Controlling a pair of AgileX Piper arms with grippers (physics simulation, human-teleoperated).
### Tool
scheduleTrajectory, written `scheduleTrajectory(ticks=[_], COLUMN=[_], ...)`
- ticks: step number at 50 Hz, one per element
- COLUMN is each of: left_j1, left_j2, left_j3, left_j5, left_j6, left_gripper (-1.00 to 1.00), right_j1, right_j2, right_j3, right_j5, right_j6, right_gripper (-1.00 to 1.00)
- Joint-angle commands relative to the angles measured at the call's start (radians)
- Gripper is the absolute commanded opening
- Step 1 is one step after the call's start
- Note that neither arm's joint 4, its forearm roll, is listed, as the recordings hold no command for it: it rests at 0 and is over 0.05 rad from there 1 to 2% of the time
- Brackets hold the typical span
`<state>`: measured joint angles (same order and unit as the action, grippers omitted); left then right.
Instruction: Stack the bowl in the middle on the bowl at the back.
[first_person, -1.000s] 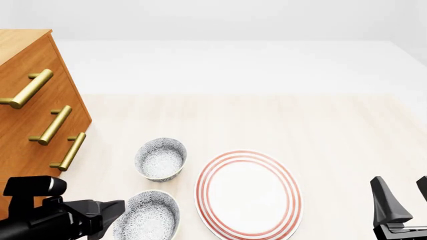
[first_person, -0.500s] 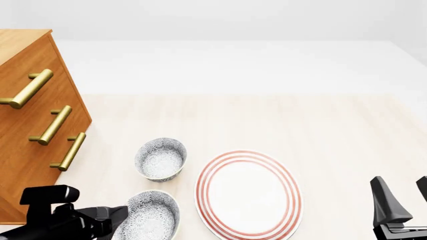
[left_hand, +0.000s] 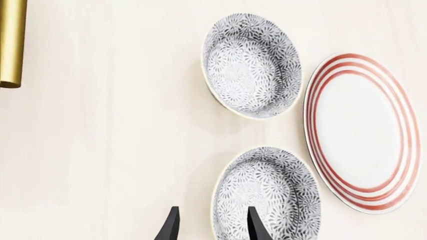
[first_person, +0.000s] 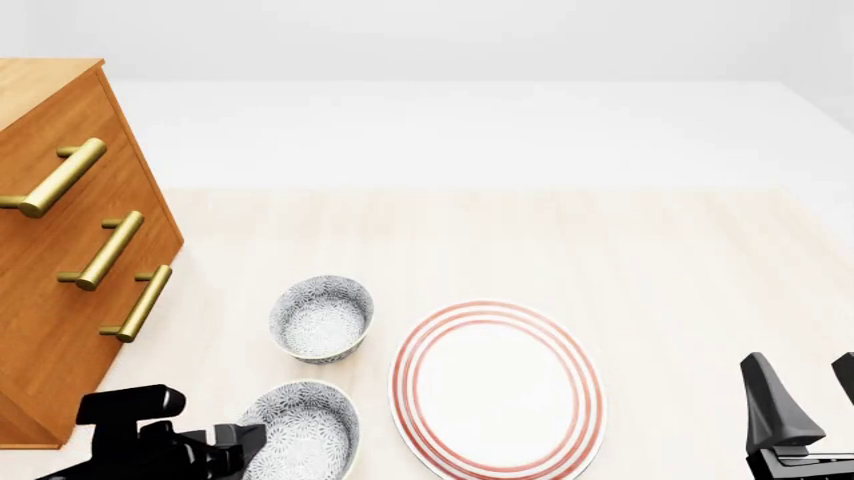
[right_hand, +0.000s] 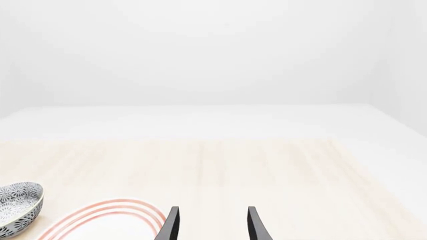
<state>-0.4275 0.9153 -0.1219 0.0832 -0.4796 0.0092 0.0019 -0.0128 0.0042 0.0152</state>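
Observation:
Two look-alike grey-speckled white bowls sit left of centre. The bowl at the back (first_person: 322, 318) (left_hand: 252, 65) stands farther from me. The bowl in the middle (first_person: 302, 432) (left_hand: 268, 196) lies closer, by the table's front edge. My left gripper (first_person: 248, 438) (left_hand: 212, 230) hangs open just above this closer bowl's left rim, one finger over its inside and the other outside it. My right gripper (first_person: 807, 392) (right_hand: 212, 227) is open at the front right and holds nothing. In the right wrist view part of one speckled bowl (right_hand: 17, 207) shows; which one it is I cannot tell.
A larger white plate with red rings (first_person: 497, 388) (left_hand: 363, 132) (right_hand: 100, 215) lies right of the bowls. A wooden drawer cabinet (first_person: 60, 300) with brass handles (first_person: 131, 303) (left_hand: 10, 40) stands at the left, close to my left arm.
My left arm has shifted right and sunk lower in the front view, bringing its gripper to the closer bowl's left rim. Bowls, plate and right arm are unmoved.

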Motion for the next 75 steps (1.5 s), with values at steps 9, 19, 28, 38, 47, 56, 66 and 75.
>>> scheduleTrajectory(ticks=[9,19,28,38,47,56,66,75], left_j1=[0.017,-0.009,-0.045,-0.068,-0.047,-0.056,-0.103,-0.177], left_j2=[0.194,0.275,0.324,0.192,0.078,-0.121,-0.225,-0.287], left_j3=[0.056,0.075,0.095,0.068,0.04,-0.037,-0.127,-0.161], left_j5=[-0.221,-0.32,-0.392,-0.264,-0.141,0.075,0.265,0.377], left_j6=[-0.011,-0.04,-0.068,-0.076,-0.069,-0.091,-0.116,-0.199], left_gripper=[1.0,1.0,1.0,-1.0,-1.0,-1.0,-1.0,-1.0], right_j1=[0.0,0.0,0.0,0.001,0.001,0.002,0.005,0.006], right_j2=[0.001,0.0,-0.001,0.0,0.0,0.0,-0.001,-0.001], right_j3=[0.0,0.0,-0.001,-0.002,-0.002,-0.002,-0.003,-0.001], right_j5=[0.001,0.001,0.002,0.002,0.002,0.003,0.004,0.003], right_j6=[0.002,0.003,0.003,0.001,-0.001,-0.001,-0.006,-0.008], right_gripper=[1.0,1.0,1.0,1.0,1.0,1.0,1.0,1.0])
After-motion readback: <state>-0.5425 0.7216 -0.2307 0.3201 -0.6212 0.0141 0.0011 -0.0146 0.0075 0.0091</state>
